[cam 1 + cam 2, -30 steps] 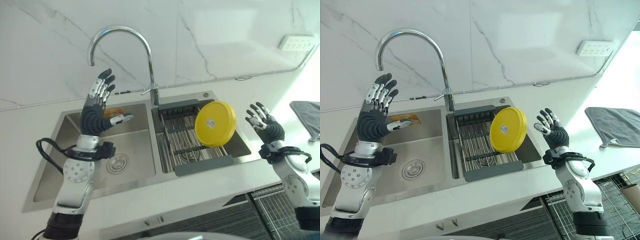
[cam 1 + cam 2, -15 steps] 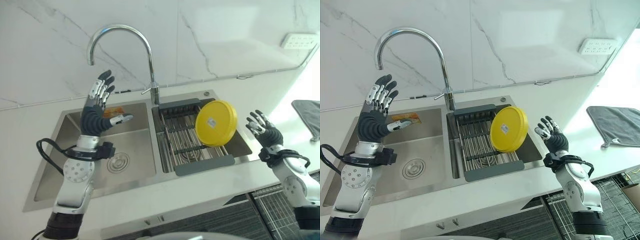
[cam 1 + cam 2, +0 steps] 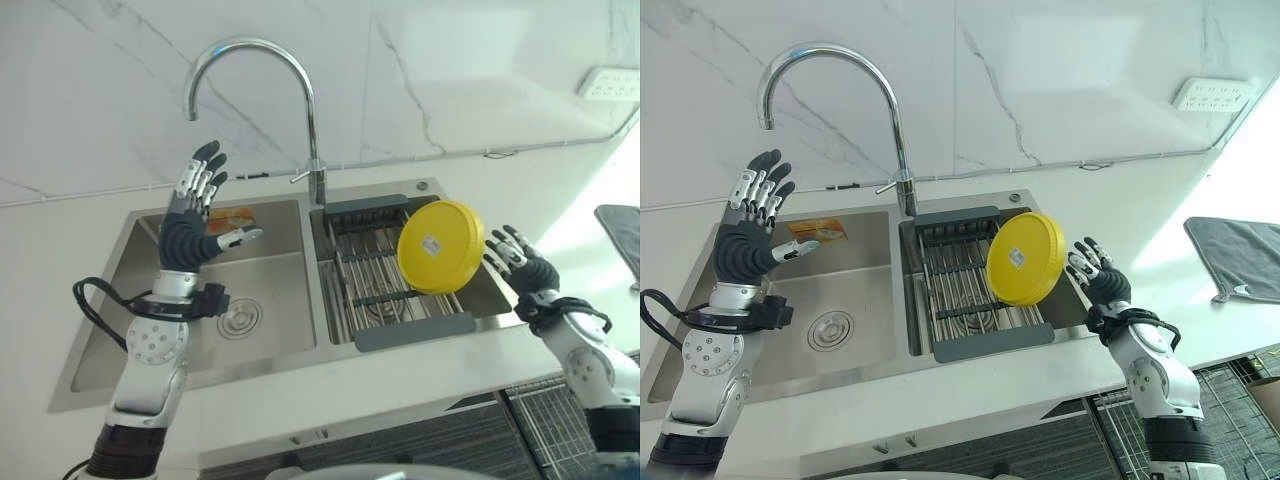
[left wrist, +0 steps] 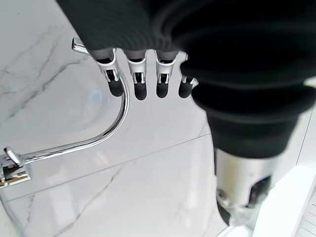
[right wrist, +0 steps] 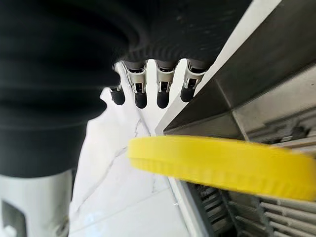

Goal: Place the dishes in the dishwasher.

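My two head eyes look down from above onto the double sink [image 3: 205, 300], both sharing the faucet [image 3: 880, 110]. My left wrist camera faces the marble wall [image 4: 148, 187] closely; my right one nears the yellow plate [image 5: 222, 165].

A white marble countertop [image 3: 1060, 200] carried a steel double sink [image 3: 855, 290]; a grey cloth [image 3: 1240, 255] lay at its far right.
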